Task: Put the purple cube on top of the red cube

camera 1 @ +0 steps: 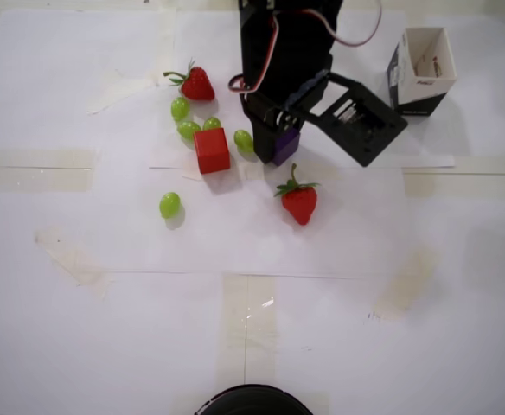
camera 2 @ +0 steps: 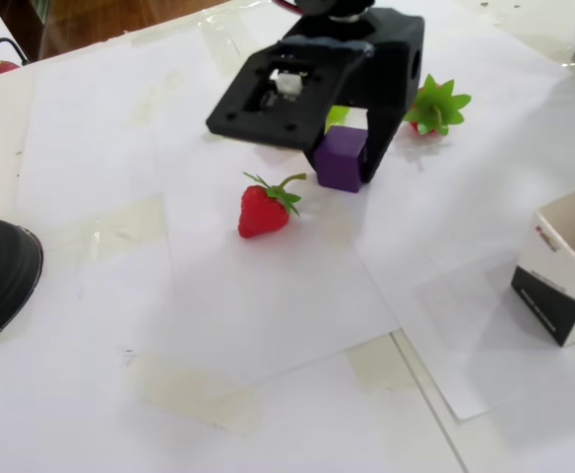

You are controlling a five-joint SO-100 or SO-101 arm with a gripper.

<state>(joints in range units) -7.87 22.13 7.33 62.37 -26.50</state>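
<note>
Two cubes sit near the table's (camera 1: 62, 328) far edge; our gripper (camera 2: 351, 163) has its jaws snug around the purple cube (camera 2: 342, 158). Next we lift it onto the red cube (camera 1: 211, 150) just beside.

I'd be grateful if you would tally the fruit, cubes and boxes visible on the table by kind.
Strawberries: 3
Grapes: 5
Cubes: 2, the red cube and the purple cube
Boxes: 1
Total: 11 visible; the arm may hide more.
</note>
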